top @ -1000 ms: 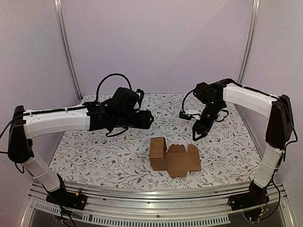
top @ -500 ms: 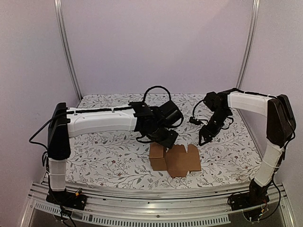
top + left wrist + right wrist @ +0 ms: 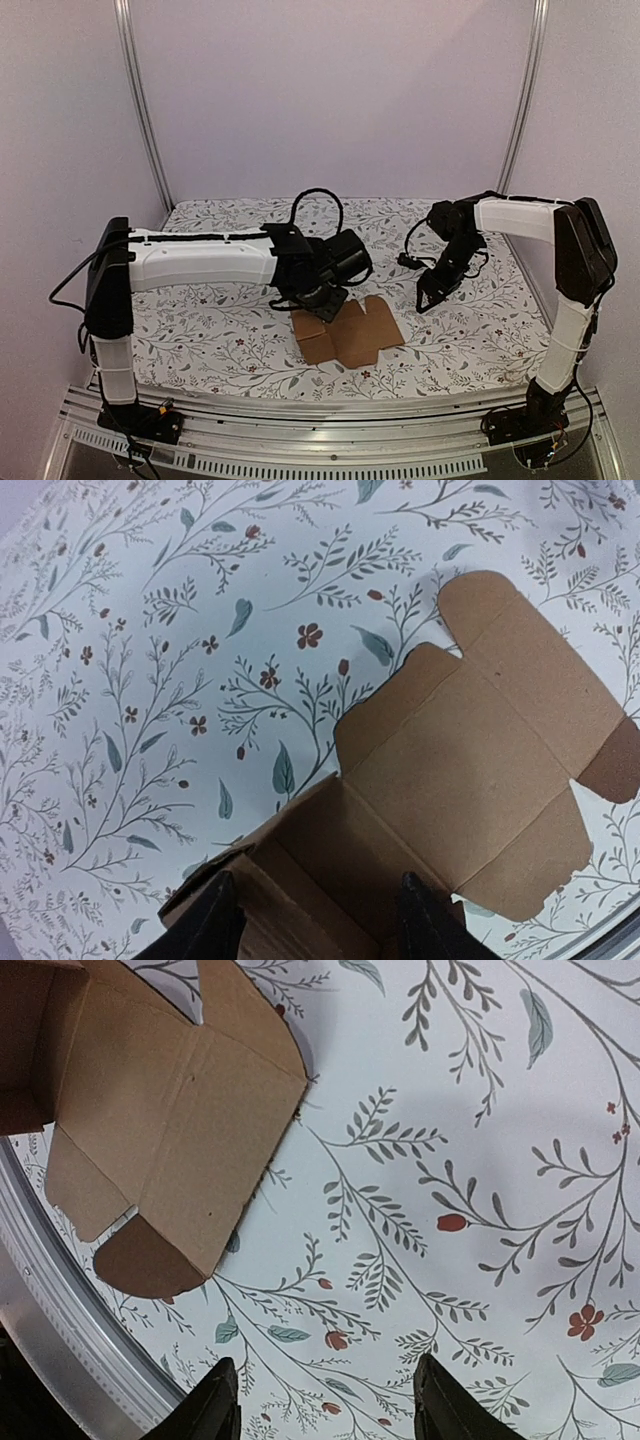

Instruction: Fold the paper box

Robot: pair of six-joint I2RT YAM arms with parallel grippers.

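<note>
Floral cloth (image 3: 200,330) bears creased brown paper box (image 3: 355,335); left fingers (image 3: 218,928), right fingers (image 3: 215,1408) apart.

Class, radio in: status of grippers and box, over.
Left gripper open, at box wall. Right gripper open, off the box. Box part-folded. Nothing blocking.

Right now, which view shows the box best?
Left wrist: the box is large in the frame, with its creases and flat flaps sharp and only its raised near end cut off. Top external shows the box small and partly hidden. Right wrist catches only its flap end, in a corner.
</note>
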